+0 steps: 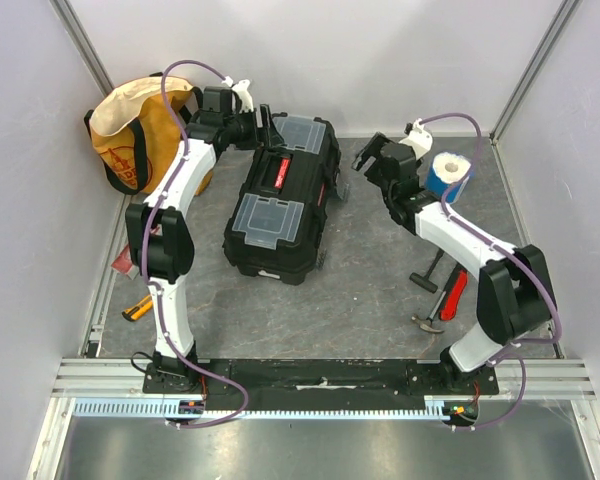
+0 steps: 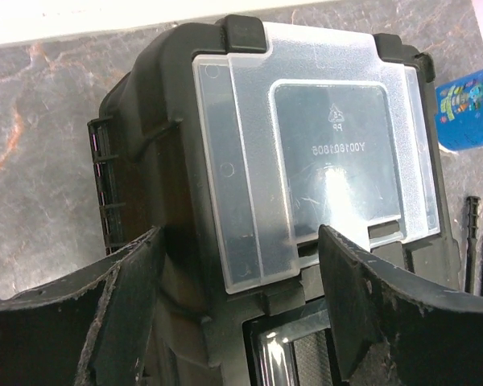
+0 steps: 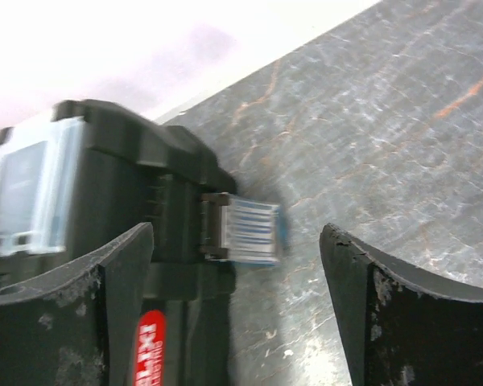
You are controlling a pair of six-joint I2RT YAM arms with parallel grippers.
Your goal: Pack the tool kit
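Note:
The black toolbox (image 1: 280, 200) lies closed in the middle of the table, with a red-marked handle and two clear lids. My left gripper (image 1: 263, 128) is open and empty just above its far left corner. In the left wrist view (image 2: 240, 265) its fingers straddle the edge of the far clear lid (image 2: 306, 153). My right gripper (image 1: 369, 156) is open and empty beside the box's far right side. In the right wrist view (image 3: 237, 273) a blue latch (image 3: 248, 230) sticks out from the box wall (image 3: 113, 185) between the fingers, above bare table.
A yellow-orange bag (image 1: 130, 130) stands at the back left. A blue holder with a white roll (image 1: 450, 175) sits behind my right arm. A hammer and a red-handled tool (image 1: 442, 292) lie at the right. A yellow-handled tool (image 1: 135, 308) lies at the left edge.

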